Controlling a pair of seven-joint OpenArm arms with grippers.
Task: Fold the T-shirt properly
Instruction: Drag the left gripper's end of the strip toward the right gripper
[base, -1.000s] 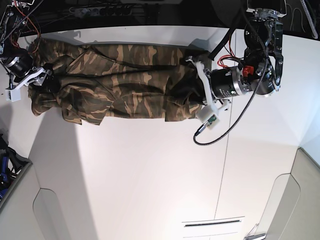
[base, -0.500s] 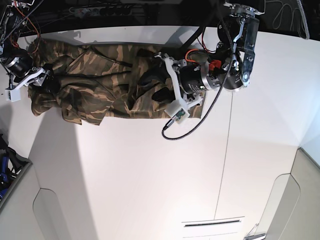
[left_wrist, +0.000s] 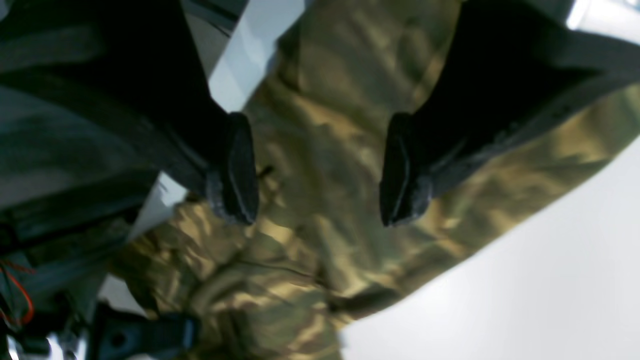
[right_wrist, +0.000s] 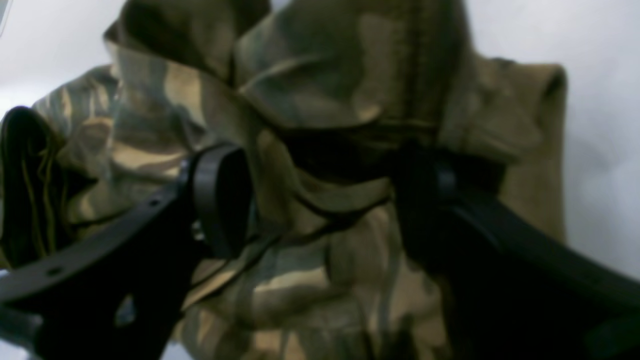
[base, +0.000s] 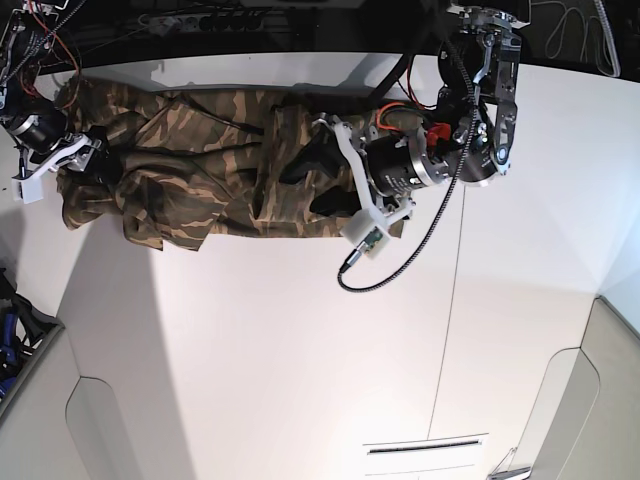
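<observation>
t-shirt along table far edge

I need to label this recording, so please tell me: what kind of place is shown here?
Probably a robotics lab or test bench: a plain white tabletop, loose cables and wiring along its back edge, and only a camouflage-print cloth T-shirt laid out for practice.

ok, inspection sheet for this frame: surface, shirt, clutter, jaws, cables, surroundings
Surface: white table, bare in front of the garment.
Job's things: T-shirt bunched along the far edge, fold unfinished.
Clutter: nothing seen.
Grippers: left gripper jaws open above the cloth; right gripper jaws apart with cloth bunched between, grip unclear.
Cables: black cable loops off the left arm over the table.
Surroundings: dark background behind the table.
</observation>
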